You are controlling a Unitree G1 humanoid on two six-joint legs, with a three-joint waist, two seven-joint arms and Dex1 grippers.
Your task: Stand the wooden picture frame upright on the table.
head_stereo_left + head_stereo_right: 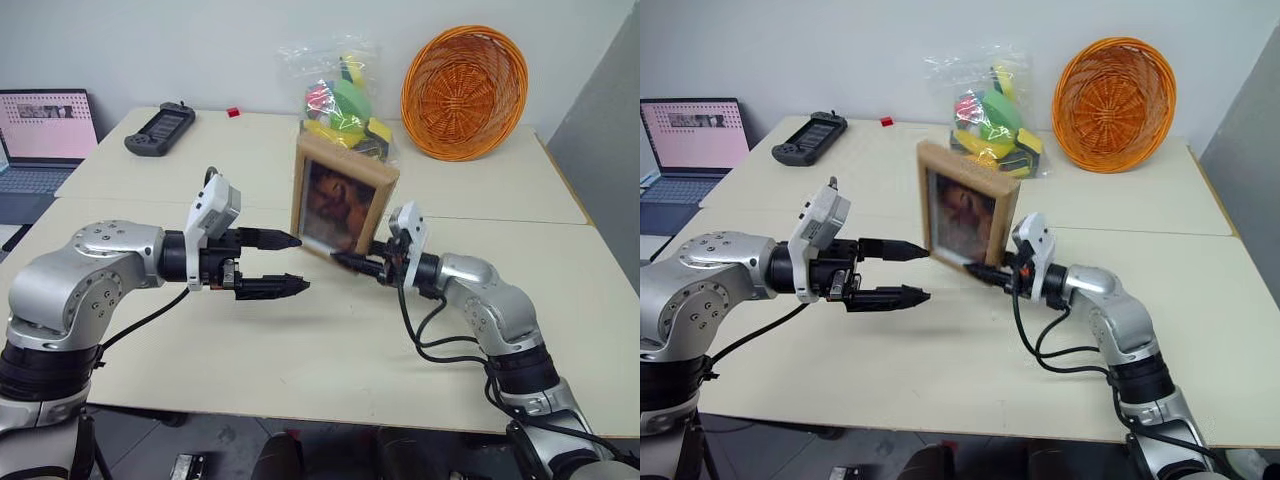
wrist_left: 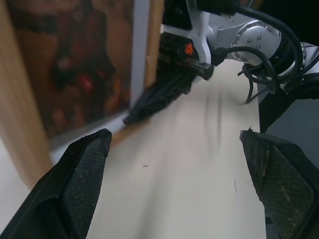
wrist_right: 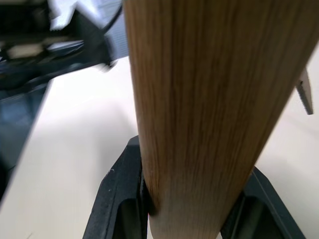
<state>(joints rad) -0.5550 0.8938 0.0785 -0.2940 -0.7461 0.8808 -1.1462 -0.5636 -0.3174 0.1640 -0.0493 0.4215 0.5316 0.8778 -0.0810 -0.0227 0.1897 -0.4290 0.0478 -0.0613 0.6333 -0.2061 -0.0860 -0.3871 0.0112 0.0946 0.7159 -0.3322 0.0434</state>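
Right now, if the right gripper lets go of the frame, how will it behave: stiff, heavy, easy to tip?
The frame looks stiff: solid wood edges, no bending in the right gripper clamping its lower corner. It is probably light, since one corner pinch carries it. It may tip easily: tall, thin, leaning, and no stand can be seen from here.

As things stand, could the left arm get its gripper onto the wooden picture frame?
Probably yes: the left gripper is open beside the wooden picture frame, with bare table between; the right gripper grips its opposite lower edge.
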